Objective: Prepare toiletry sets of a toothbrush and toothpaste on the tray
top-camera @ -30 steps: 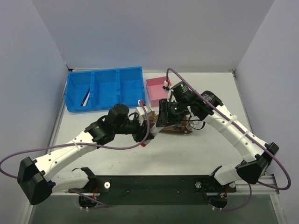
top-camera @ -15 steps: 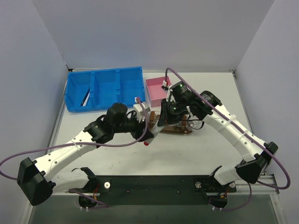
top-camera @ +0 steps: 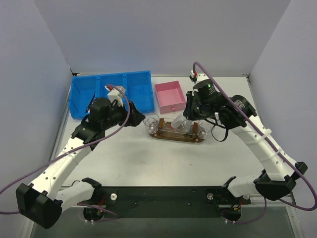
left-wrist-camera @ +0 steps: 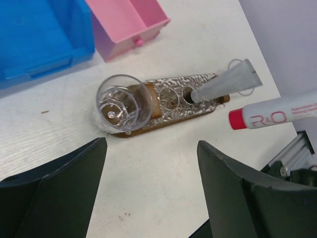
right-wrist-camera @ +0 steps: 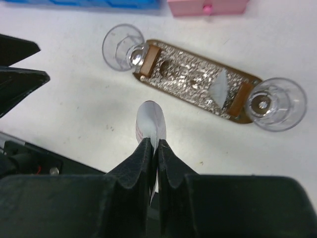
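The dark wood tray point(top-camera: 184, 137) point(left-wrist-camera: 171, 116) point(right-wrist-camera: 193, 74) lies mid-table with a clear cup at its left end point(top-camera: 152, 122) point(left-wrist-camera: 124, 101) point(right-wrist-camera: 123, 47) and another at its right end point(top-camera: 200, 131) point(right-wrist-camera: 277, 104). My right gripper point(right-wrist-camera: 154, 144) point(top-camera: 181, 121) is shut on the flat end of a white pink-capped toothpaste point(right-wrist-camera: 151, 121) point(left-wrist-camera: 267, 116) point(top-camera: 170, 124), which hangs in the air beside the tray. A second, greyish tube point(left-wrist-camera: 223, 85) point(right-wrist-camera: 218, 89) rests on the tray. My left gripper point(left-wrist-camera: 148, 198) point(top-camera: 133, 119) stands open and empty, left of the tray. No toothbrush shows.
A blue compartmented bin point(top-camera: 111, 91) point(left-wrist-camera: 39, 34) sits at the back left, with a thin dark-and-white item point(top-camera: 90, 105) in its left compartment. A pink square box point(top-camera: 171, 96) point(left-wrist-camera: 129, 20) point(right-wrist-camera: 208, 6) stands just behind the tray.
The left gripper opened, let go of the pink-capped tube and drew back left toward the blue bin. The right gripper shut on that tube and lifted it beside the tray.
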`<action>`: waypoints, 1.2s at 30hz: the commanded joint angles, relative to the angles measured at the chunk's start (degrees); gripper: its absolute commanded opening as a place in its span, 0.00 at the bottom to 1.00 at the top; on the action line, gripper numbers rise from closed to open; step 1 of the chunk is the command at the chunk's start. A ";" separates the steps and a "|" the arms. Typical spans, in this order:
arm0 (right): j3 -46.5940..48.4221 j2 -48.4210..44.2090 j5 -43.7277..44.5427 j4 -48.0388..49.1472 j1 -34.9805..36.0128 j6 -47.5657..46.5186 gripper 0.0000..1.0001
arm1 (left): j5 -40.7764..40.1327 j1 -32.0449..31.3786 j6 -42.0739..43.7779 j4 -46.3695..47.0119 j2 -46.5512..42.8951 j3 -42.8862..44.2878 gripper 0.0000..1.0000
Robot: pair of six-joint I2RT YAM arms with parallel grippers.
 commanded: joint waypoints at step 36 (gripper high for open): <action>-1.35 12.24 16.00 6.42 0.17 -8.37 0.00 | -8.92 8.72 -0.96 -9.28 0.11 7.83 0.84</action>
